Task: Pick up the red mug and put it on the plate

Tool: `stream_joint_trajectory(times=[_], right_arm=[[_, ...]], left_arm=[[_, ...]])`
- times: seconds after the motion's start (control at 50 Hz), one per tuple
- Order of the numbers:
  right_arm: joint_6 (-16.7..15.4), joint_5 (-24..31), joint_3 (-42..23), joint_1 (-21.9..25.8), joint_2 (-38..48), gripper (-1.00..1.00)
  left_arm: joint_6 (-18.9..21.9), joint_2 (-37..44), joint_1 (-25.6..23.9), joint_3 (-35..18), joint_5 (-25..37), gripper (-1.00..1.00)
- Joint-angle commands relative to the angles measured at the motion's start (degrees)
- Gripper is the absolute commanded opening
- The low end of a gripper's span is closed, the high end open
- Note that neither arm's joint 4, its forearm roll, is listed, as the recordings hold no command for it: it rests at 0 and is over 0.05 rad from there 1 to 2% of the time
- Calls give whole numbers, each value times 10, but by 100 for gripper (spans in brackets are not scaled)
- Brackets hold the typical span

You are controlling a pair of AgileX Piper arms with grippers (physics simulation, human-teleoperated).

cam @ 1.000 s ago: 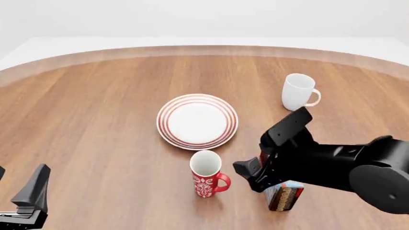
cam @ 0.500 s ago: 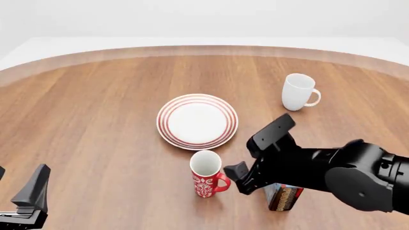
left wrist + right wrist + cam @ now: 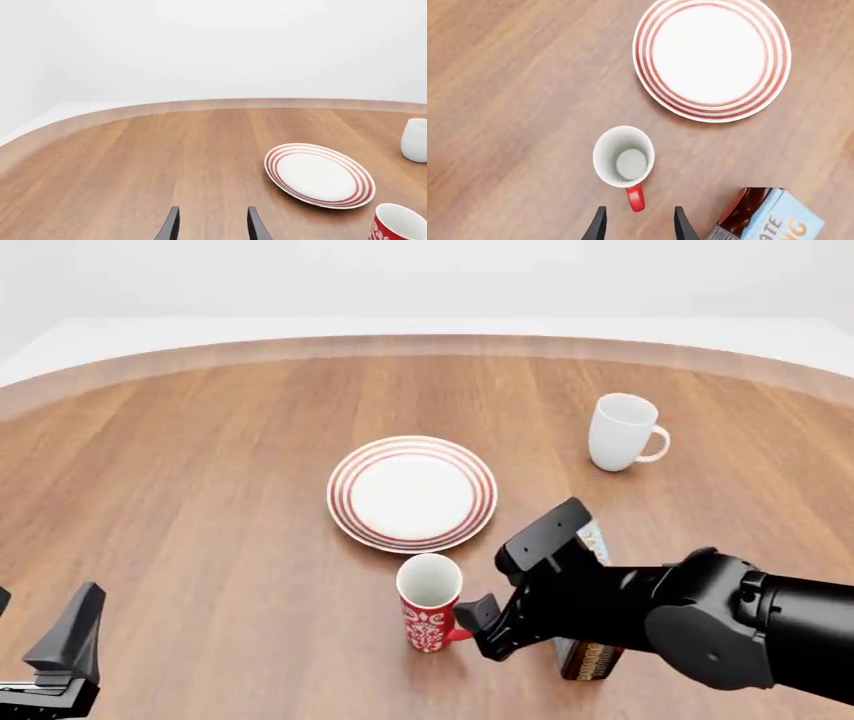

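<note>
The red mug [image 3: 430,612] stands upright on the table, just in front of the plate [image 3: 412,492], with its handle [image 3: 635,197] turned toward my right arm. My right gripper [image 3: 477,625] is open above the table right beside the handle. In the right wrist view the two fingers [image 3: 599,226] straddle the line of the handle and stand just short of it. The mug [image 3: 624,156] and plate [image 3: 714,60] show from above there. My left gripper [image 3: 212,227] is open and empty at the near left [image 3: 54,640], far from the mug [image 3: 398,225].
A plain white mug [image 3: 622,432] stands at the back right. A blue and brown carton [image 3: 590,652] stands under my right arm, close to the right of the red mug; it also shows in the right wrist view [image 3: 764,215]. The table's curved far edge [image 3: 427,343] runs behind.
My right arm has moved left and down toward the red mug, bringing the open gripper up to the handle. The mug, plate and left arm have not moved.
</note>
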Motion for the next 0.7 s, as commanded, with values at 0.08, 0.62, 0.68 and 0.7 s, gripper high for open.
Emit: stream_joint_trajectory(times=[0.08,0.62,0.68,0.7], right_arm=[[12,-31,9,11,31,100],[24,-74,31,14,69,100],[28,-82,35,16,73,100],[31,-85,37,18,74,100]], left_arm=[[0,0,0,0,0,100],[0,0,0,0,0,100],[0,0,0,0,0,100],[0,0,0,0,0,100]])
